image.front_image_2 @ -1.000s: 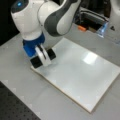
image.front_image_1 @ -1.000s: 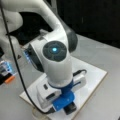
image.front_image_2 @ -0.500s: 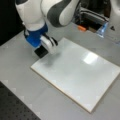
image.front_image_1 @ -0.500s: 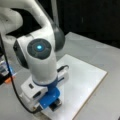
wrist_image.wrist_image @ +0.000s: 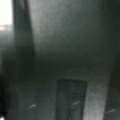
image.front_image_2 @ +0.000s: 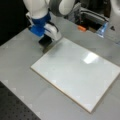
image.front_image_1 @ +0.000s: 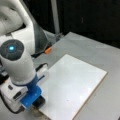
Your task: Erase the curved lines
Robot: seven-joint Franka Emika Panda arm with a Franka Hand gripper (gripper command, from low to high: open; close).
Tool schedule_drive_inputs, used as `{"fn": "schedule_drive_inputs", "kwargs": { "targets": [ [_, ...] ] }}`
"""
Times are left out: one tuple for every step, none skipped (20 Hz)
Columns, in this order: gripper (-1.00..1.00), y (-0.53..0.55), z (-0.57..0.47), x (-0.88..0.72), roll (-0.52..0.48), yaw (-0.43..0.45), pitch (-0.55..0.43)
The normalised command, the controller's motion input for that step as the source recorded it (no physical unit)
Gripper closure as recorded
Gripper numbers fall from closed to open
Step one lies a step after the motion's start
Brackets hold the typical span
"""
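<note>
The white board [image.front_image_2: 75,72] has a smooth, glossy face that throws back a bright patch of light, with a thin pale-brown edge that looks like wood or fibreboard [image.front_image_1: 92,92]; the table [image.front_image_2: 20,62] under it is a matt grey, even surface; the arm [image.front_image_1: 17,62] wears smooth white plastic shells with a slight sheen, and a blue plastic-looking mount [image.front_image_1: 31,96]; the black block [image.front_image_2: 45,42] beneath the gripper [image.front_image_2: 46,41] looks dull and matt; the wrist view shows mostly dark, blurred, matt surfaces, with a bright white patch at the top left.
</note>
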Motion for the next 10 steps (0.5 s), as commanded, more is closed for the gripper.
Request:
{"fn": "schedule_drive_inputs", "kwargs": {
  "targets": [
    [1.00, -0.30, -0.07, -0.08, -0.111, 0.289, -0.181],
    [1.00, -0.28, -0.07, -0.02, -0.121, 0.285, -0.178],
    [1.00, -0.28, -0.08, 0.03, -0.120, 0.268, -0.172],
    [1.00, -0.24, -0.09, 0.05, -0.114, 0.250, -0.153],
    [1.00, -0.19, -0.11, 0.07, -0.107, 0.227, -0.142],
    [1.00, -0.16, -0.12, 0.09, -0.097, 0.202, -0.129],
    [1.00, -0.10, -0.14, 0.11, -0.088, 0.177, -0.119],
    [1.00, -0.04, -0.14, 0.12, -0.084, 0.149, -0.113],
    [1.00, 0.00, -0.15, 0.14, -0.074, 0.133, -0.110],
    [1.00, 0.03, -0.14, 0.15, -0.064, 0.122, -0.100]
  ]
}}
